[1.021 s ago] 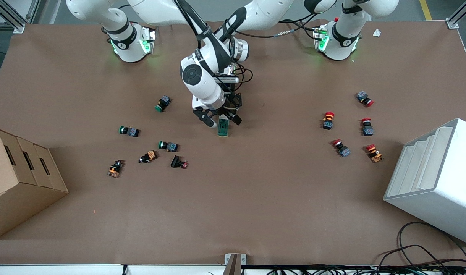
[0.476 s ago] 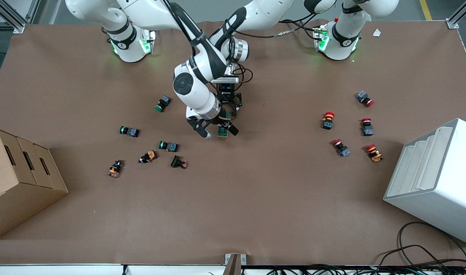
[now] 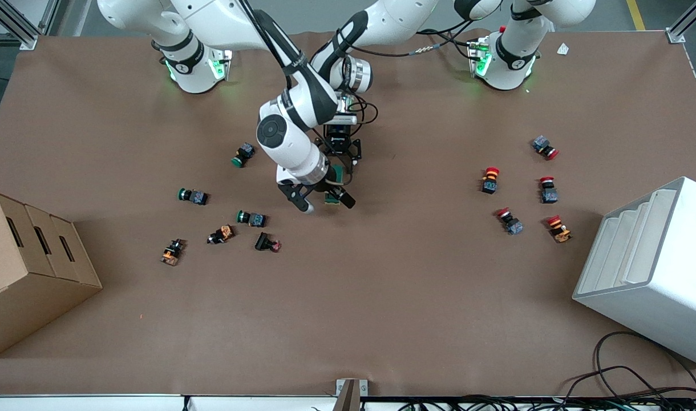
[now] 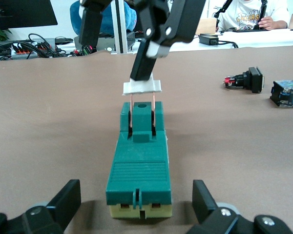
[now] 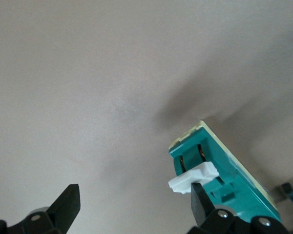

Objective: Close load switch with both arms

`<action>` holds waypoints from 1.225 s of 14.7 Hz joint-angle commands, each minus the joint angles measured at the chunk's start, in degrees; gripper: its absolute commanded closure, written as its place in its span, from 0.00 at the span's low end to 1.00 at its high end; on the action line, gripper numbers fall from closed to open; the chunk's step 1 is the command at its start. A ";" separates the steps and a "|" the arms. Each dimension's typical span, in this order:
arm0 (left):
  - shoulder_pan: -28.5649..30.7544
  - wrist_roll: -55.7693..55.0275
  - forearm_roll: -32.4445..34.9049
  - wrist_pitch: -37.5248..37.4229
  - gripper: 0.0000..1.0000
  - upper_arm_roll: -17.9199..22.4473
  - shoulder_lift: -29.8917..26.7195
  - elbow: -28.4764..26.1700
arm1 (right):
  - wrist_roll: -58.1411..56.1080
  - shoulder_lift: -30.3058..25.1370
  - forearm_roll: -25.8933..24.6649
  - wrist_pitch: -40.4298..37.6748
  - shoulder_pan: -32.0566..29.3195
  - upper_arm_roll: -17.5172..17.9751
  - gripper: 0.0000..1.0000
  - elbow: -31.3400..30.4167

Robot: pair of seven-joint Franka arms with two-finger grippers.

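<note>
The load switch is a dark-green block on a cream base, lying flat on the brown table near its middle. Its white lever stands raised on two copper blades at the end nearer the front camera. My left gripper is open, its fingers standing clear on either side of the switch's other end. My right gripper is open over the lever end, and one finger touches the white lever. In the front view the right hand hides most of the switch.
Green, orange and black push-buttons lie scattered toward the right arm's end, beside a cardboard box. Several red-capped buttons lie toward the left arm's end, near a white rack. Two buttons show in the left wrist view.
The right gripper has slid along the switch toward the front camera and now covers its lever end. The left gripper has held its place at the other end.
</note>
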 commanded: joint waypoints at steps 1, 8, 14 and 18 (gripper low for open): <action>0.31 -1.15 0.05 1.15 0.00 1.07 3.34 -0.14 | -0.65 5.11 -0.98 -0.24 -1.61 0.25 0.00 5.35; 0.84 -2.29 -0.04 1.33 0.00 1.16 2.81 -0.05 | -0.74 5.73 -4.41 -5.05 -4.07 -0.36 0.00 8.07; 1.01 -3.09 -5.03 4.39 0.00 0.28 0.44 0.13 | -10.89 2.41 -9.78 -22.71 -6.00 -8.09 0.00 12.65; 1.36 -2.38 -10.66 5.28 0.00 -0.85 -1.75 0.92 | -28.56 -2.78 -10.13 -35.98 -11.54 -12.84 0.00 12.56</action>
